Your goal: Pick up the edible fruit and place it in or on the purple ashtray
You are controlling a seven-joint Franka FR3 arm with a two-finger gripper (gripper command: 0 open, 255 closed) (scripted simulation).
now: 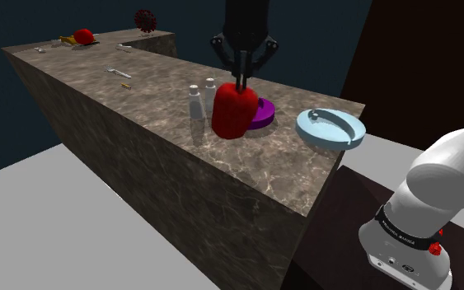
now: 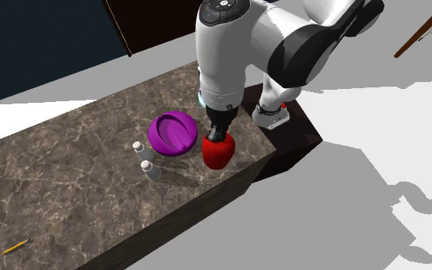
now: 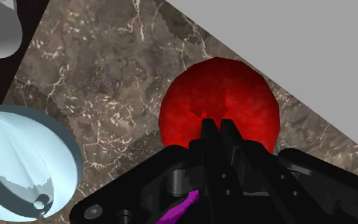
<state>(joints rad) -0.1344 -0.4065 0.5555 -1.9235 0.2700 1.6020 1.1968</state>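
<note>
Directly under the gripper point(image 1: 241, 81), red fruit point(image 1: 232, 114) is over the marble bench point(image 1: 123, 123), just beside the purple ashtray point(image 1: 264, 113), near the bench edge. Fingers point(image 3: 210, 135) are nearly together, pinched on the fruit's top centre. Can't tell if it's clear of the surface.

The counter point(image 1: 246, 177) under my arm looks like smooth brown stone with pale veining. The red fruit point(image 1: 233, 114), centre of the shoulder view, is matt and mottled. The purple ashtray point(image 2: 173, 132) and pale blue dish point(image 1: 330, 128) look smooth. My gripper point(image 3: 217, 124) is matt black.
</note>
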